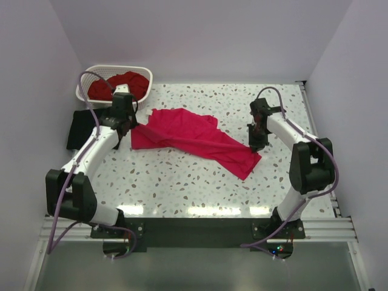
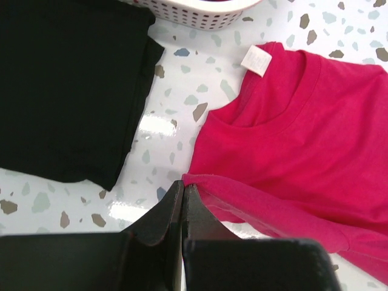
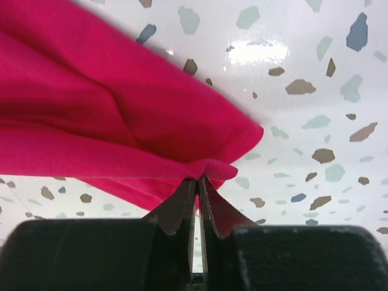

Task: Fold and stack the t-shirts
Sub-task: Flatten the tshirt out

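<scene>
A bright pinkish-red t-shirt (image 1: 191, 138) lies rumpled across the middle of the table, its collar and white label toward the left. My left gripper (image 1: 129, 129) (image 2: 183, 185) is shut on a fold of that shirt (image 2: 291, 139) at its left edge. At the shirt's right end, my right gripper (image 1: 255, 145) (image 3: 198, 179) is shut on a pinch of its fabric (image 3: 91, 115), lifted a little off the table. A folded black t-shirt (image 1: 82, 127) (image 2: 66, 85) lies at the far left. A darker red t-shirt (image 1: 121, 83) sits in the basket.
The white lattice basket (image 1: 85, 83) (image 2: 194, 13) stands at the back left corner, just behind the black shirt. White walls close in the sides and back. The speckled tabletop (image 1: 182, 188) lies bare in front of the shirt.
</scene>
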Controlling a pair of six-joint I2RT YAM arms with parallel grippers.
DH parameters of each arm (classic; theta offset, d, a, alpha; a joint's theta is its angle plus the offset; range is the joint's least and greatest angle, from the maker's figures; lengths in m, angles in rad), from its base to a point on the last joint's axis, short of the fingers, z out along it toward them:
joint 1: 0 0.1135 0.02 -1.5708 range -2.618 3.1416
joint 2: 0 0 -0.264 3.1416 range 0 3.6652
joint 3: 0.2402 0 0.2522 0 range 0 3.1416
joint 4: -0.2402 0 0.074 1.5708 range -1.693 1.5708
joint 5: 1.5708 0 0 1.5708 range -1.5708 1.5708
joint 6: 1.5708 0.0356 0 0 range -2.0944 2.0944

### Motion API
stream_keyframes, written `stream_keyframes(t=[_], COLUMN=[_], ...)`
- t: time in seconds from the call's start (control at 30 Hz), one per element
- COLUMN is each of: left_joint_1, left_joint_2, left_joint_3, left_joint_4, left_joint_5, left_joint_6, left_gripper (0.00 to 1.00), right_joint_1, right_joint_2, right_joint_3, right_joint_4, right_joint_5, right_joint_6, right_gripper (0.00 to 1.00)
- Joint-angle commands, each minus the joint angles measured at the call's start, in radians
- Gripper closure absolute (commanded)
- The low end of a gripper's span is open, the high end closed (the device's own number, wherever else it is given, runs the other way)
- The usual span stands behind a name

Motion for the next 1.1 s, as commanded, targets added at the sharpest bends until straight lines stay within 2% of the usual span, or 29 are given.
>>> stream_keyframes(t=[0.0, 0.13, 0.23, 0.33, 0.43, 0.57, 0.63, 0.77, 1.07], left_joint_1=[0.007, 0.007, 0.007, 0.007, 0.007, 0.007, 0.007, 0.007, 0.007], left_joint_2=[0.056, 0.093, 0.095, 0.085, 0.067, 0.038, 0.027, 0.01, 0.007], left_joint_3=[0.088, 0.083, 0.054, 0.049, 0.028, -0.003, -0.015, -0.023, -0.026], left_joint_4=[0.013, 0.033, 0.059, 0.054, 0.063, 0.068, 0.071, 0.077, 0.076], left_joint_5=[0.009, 0.061, 0.077, 0.08, 0.066, 0.052, 0.051, 0.043, 0.041], left_joint_6=[0.025, 0.025, 0.025, 0.028, 0.032, 0.039, 0.039, 0.039, 0.039], left_gripper=[1.0, 1.0, 1.0, 1.0, 1.0, 1.0, 1.0, 1.0, 1.0], right_joint_1=[0.002, 0.012, 0.064, 0.109, 0.111, 0.082, 0.042, -0.047, -0.135], right_joint_2=[0.037, -0.01, -0.092, -0.135, -0.138, -0.139, -0.176, -0.267, -0.321], right_joint_3=[0.068, 0.033, -0.016, -0.067, -0.119, -0.171, -0.242, -0.354, -0.5], right_joint_4=[0.008, 0.048, 0.074, 0.103, 0.137, 0.163, 0.237, 0.379, 0.602], right_joint_5=[0.033, 0.047, 0.064, 0.064, 0.04, 0.101, 0.031, -0.104, -0.221], right_joint_6=[-0.008, -0.038, -0.081, -0.083, -0.054, 0.031, 0.086, 0.147, 0.247], right_gripper=[0.87, 0.68, 0.61, 0.6, 0.63, 0.61, 0.58, 0.56, 0.68])
